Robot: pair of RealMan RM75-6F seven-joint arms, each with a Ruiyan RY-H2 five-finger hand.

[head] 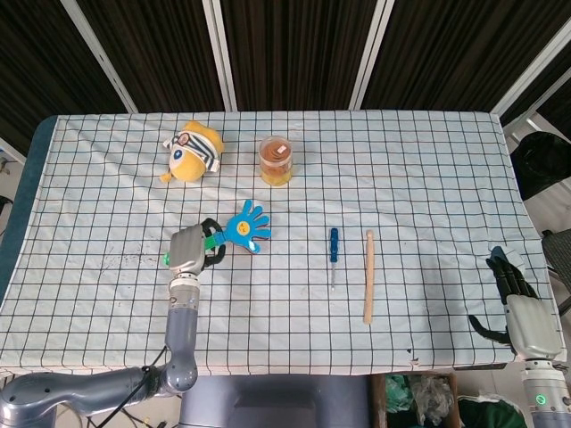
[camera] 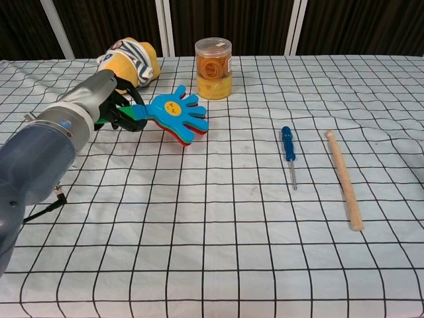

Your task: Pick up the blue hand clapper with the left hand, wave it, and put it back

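Observation:
The blue hand clapper (head: 246, 227) (camera: 175, 114) has a yellow smiley on its palm, a red layer beneath and a green handle. My left hand (head: 186, 250) (camera: 101, 101) grips that handle and holds the clapper lifted above the checked cloth, its fingers pointing right. My right hand (head: 517, 299) is held above the table's near right edge with fingers apart and nothing in it; the chest view does not show it.
A yellow plush toy (head: 194, 152) (camera: 126, 63) lies at the back left, just behind the raised clapper. A jar of orange rings (head: 277, 160) (camera: 213, 59) stands mid-back. A blue screwdriver (head: 333, 252) (camera: 288, 152) and a wooden stick (head: 368, 275) (camera: 344, 177) lie to the right.

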